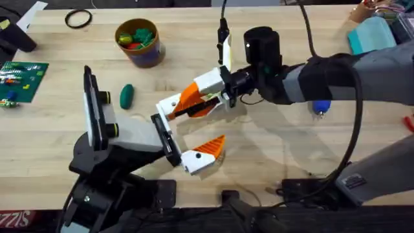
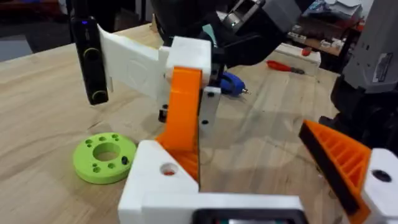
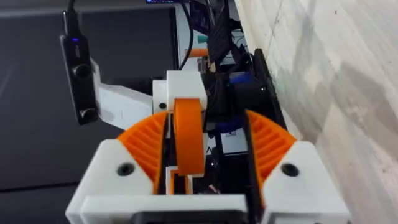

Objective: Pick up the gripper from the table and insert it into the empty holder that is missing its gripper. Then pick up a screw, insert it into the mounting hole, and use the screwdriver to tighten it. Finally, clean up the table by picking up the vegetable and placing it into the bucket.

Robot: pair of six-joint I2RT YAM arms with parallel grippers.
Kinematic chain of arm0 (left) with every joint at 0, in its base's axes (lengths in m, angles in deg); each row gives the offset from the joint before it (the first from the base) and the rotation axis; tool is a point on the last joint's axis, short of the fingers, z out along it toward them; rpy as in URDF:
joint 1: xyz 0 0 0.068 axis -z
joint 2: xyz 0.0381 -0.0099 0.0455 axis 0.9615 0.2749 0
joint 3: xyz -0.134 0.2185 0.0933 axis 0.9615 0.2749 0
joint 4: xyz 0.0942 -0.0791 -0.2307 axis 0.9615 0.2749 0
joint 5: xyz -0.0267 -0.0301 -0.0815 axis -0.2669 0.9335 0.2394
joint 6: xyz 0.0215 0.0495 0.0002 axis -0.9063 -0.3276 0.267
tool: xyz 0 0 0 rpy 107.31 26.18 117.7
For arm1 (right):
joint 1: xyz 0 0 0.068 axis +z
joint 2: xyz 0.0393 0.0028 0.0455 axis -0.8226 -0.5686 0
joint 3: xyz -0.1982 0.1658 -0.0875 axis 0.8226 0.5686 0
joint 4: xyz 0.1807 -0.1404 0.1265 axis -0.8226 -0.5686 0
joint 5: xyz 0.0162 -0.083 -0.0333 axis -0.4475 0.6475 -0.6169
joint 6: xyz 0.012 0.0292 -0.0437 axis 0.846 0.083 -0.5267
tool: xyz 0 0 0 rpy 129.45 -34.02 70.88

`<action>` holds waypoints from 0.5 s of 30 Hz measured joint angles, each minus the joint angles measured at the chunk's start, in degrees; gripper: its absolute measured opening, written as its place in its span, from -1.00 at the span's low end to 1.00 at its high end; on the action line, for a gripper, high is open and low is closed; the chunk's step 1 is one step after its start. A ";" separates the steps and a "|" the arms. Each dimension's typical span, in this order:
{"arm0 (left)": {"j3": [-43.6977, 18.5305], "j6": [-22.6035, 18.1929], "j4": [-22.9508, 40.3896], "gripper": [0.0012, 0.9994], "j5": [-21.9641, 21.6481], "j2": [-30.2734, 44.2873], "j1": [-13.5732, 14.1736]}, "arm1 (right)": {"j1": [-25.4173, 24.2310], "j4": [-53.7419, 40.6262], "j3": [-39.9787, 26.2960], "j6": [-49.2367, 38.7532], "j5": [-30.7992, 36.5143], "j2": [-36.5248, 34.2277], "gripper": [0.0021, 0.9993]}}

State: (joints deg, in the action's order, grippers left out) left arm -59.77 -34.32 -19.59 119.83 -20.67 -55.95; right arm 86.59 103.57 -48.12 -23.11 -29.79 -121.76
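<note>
Mid-table (image 1: pixel 58 139), right hand (image 1: pixel 169 109) is open around an orange-and-white gripper part (image 3: pixel 188 140); left hand (image 1: pixel 204 155) spread wide, empty, just beside it. Screwdriver (image 1: pixel 321 107) lies by the right arm. Green vegetable (image 1: pixel 127 96) sits near bucket (image 1: pixel 138 43).

Blue screwdriver (image 1: pixel 321 107) flat on table (image 1: pixel 272 155), yellow bucket (image 1: pixel 139 43) upright
</note>
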 joint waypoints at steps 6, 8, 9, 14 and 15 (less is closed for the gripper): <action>0.00 -0.02 0.01 0.97 0.80 0.00 0.11 | -0.07 0.03 0.02 0.25 -0.38 0.00 0.91; 0.00 -0.02 0.02 0.97 0.92 0.00 0.11 | -0.25 0.05 0.03 0.14 -0.73 0.00 0.99; 0.00 -0.02 0.03 0.97 0.97 0.00 0.11 | -0.38 0.02 0.03 0.15 -0.87 0.00 0.99; 0.00 -0.02 0.03 0.97 0.98 0.00 0.11 | -2.00 -0.11 0.06 0.14 -1.13 0.72 0.99; 0.00 -0.02 0.03 0.97 0.98 0.00 0.11 | -2.45 -0.19 0.10 0.10 -1.13 1.34 0.99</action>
State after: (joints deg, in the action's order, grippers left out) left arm -59.77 -34.34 -19.56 120.80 -20.67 -55.85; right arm 84.14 103.38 -48.01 -23.01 -30.92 -120.43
